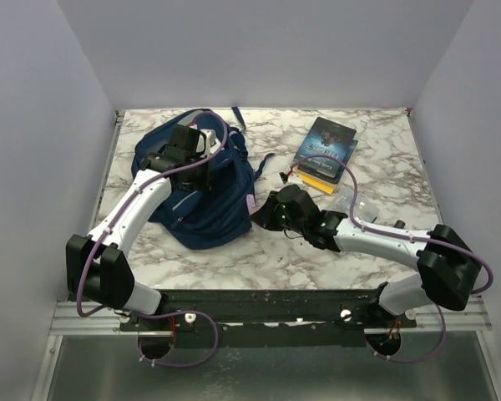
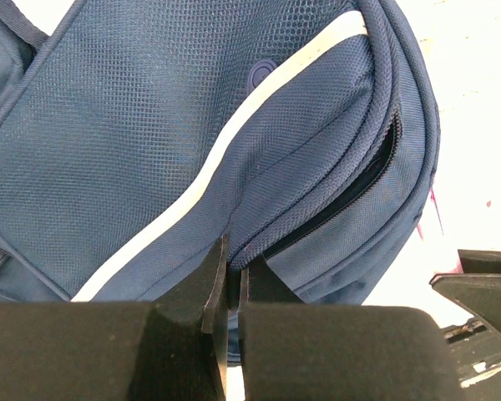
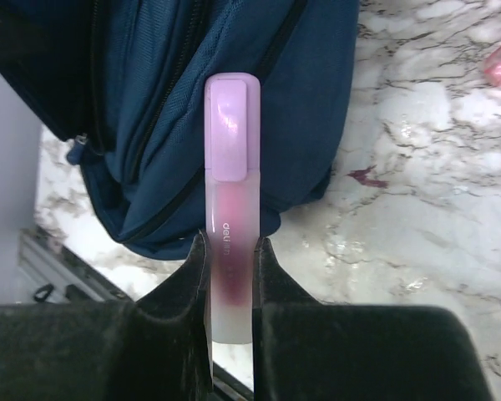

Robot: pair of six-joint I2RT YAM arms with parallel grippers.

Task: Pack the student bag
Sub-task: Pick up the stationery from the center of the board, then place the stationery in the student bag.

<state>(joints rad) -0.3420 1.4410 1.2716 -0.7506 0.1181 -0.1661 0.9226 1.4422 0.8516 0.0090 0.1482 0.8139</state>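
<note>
Gripping a fold of navy fabric on the student bag with the left tool, fingers pressed almost together just below a part-open zip; bag set on the left half of the marble tabletop. Further right, pinching a lilac-capped pink highlighter in the right tool, cap pointing at the bag's edge. Lying near the right rear, a dark book.

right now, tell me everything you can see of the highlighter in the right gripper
The highlighter is a slim translucent tube with a lilac cap and a frosted barrel showing a pink-purple core and white lettering. The right gripper is shut on its barrel, cap pointing toward the zippered edge of the student bag, above the marble table.
</note>
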